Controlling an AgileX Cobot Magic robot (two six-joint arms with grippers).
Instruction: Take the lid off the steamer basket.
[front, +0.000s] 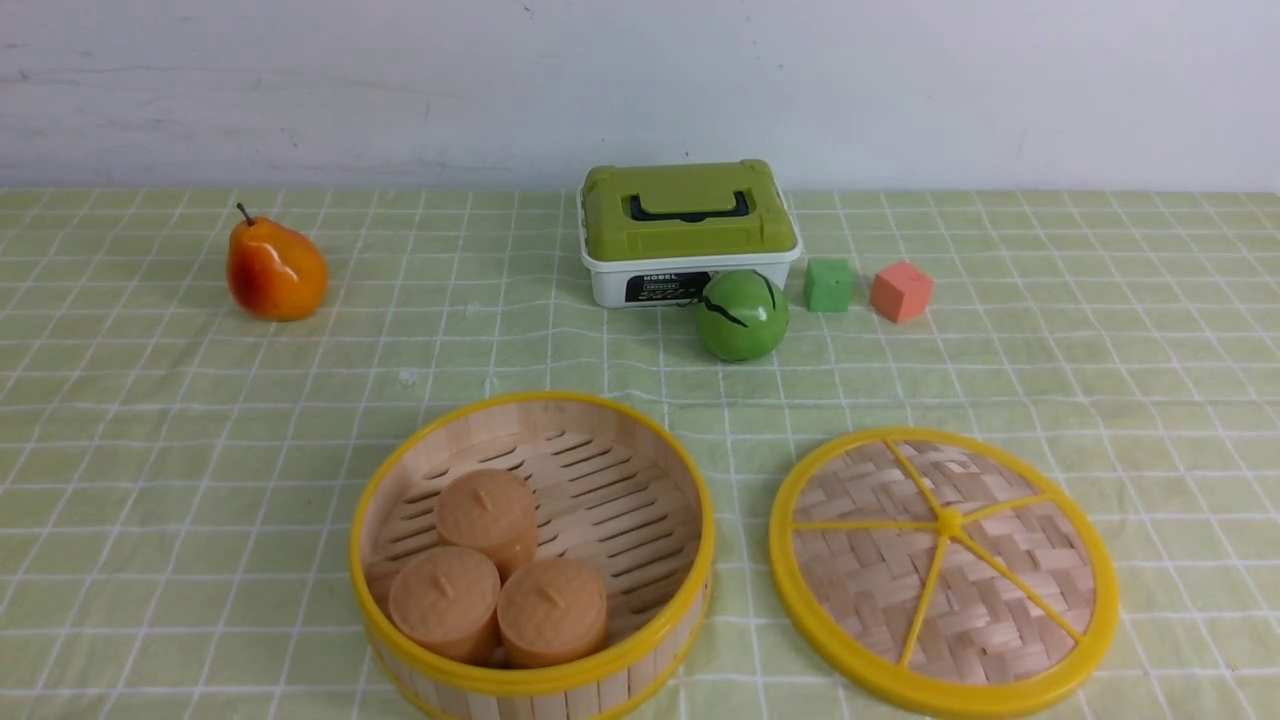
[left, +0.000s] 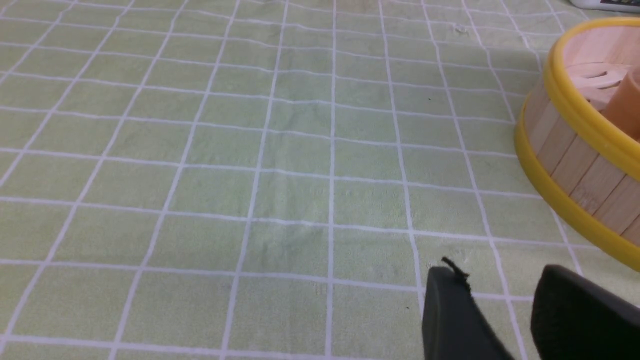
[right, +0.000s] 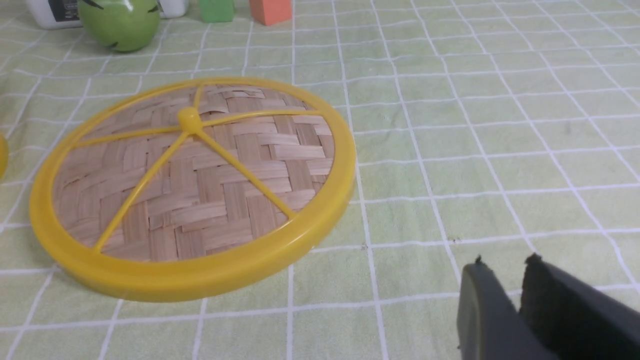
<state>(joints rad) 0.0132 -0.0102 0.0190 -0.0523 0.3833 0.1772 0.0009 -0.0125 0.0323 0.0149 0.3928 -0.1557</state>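
The steamer basket (front: 540, 680) stands uncovered at the front centre, with bamboo-slat walls and yellow rims. Three tan cylinders (front: 490, 510) sit inside it. The lid (front: 940, 570), a woven bamboo disc with a yellow rim and spokes, lies flat on the cloth just right of the basket, apart from it. Neither arm shows in the front view. My left gripper (left: 495, 275) is open and empty over the cloth, a short way from the basket (left: 575, 165). My right gripper (right: 505, 264) hangs beside the lid (right: 200, 190) without touching it. Its jaws stand a narrow gap apart with nothing between them.
An orange pear (front: 275, 270) stands at the back left. At the back centre are a white box with an olive-green top (front: 688, 215), a green ball (front: 742, 315), a green cube (front: 829, 285) and an orange cube (front: 901, 291). A green checked cloth covers the table.
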